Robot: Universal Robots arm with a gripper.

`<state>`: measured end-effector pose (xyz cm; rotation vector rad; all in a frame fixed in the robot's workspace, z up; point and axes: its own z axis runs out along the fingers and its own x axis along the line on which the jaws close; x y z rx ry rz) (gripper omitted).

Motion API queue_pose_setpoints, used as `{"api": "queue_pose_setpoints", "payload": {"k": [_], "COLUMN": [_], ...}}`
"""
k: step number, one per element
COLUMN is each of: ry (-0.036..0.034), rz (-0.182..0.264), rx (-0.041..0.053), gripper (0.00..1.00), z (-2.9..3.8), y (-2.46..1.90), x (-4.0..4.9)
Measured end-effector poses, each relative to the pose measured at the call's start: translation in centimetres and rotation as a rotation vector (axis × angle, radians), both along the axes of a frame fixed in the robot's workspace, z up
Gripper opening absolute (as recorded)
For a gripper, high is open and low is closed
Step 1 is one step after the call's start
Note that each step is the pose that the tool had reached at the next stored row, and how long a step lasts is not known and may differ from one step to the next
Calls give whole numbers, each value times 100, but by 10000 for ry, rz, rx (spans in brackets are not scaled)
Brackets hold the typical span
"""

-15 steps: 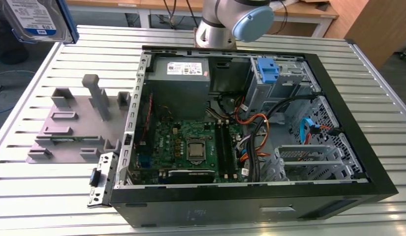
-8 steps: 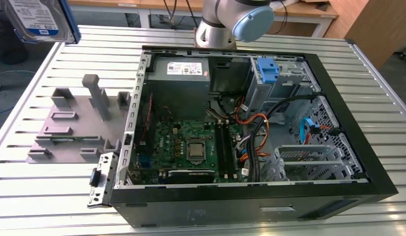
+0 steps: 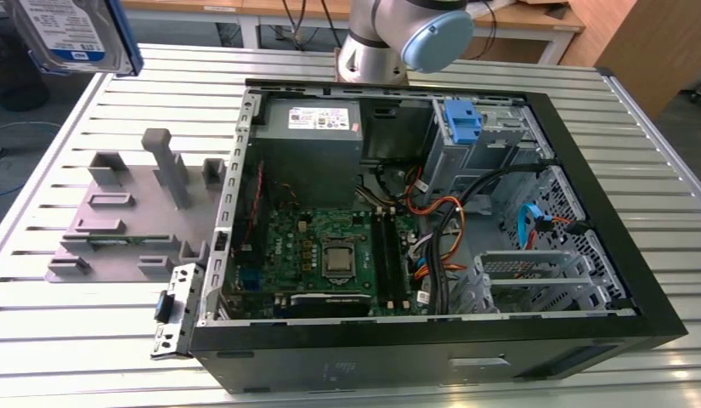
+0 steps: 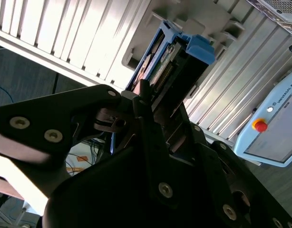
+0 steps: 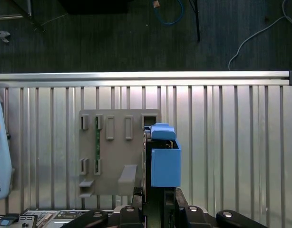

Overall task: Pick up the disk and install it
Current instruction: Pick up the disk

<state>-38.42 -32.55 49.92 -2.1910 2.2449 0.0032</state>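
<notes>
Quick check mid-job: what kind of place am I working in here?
Probably a robotics lab bench: slatted metal table, opened computer case, teach pendant; the gripper holds the disk aloft.

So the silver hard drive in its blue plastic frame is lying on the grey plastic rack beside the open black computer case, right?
No. The end effector holds the silver hard drive in its blue plastic frame in the air, clear of the grey plastic rack, as the exterior view and first wrist view show. The rack sits beside the open black computer case.
</notes>
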Motion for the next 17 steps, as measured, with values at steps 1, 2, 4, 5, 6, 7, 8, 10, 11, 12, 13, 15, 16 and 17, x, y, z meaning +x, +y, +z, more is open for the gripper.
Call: {"api": "queue_pose_setpoints", "payload": {"k": [1, 2, 4, 5, 6, 7, 8, 10, 11, 12, 13, 15, 16, 17], "ry": [0, 0, 0, 0, 0, 0, 0, 0, 1, 1, 1, 1, 1, 1], "rz": [0, 0, -1, -1, -1, 0, 0, 0, 0, 0, 0, 0, 0, 0], "rx": [0, 0, 0, 0, 0, 0, 0, 0, -1, 0, 0, 0, 0, 0], "gripper": [35, 35, 35, 35, 35, 35, 35, 35, 35, 35, 35, 35, 35, 35], "z": [0, 0, 0, 0, 0, 0, 0, 3, 6, 8, 10, 15, 18, 22], "y": [0, 0, 0, 0, 0, 0, 0, 0, 0, 0, 0, 0, 0, 0], "x": [5, 9, 13, 13, 14, 15, 15, 15, 15, 15, 15, 15, 15, 15]}}
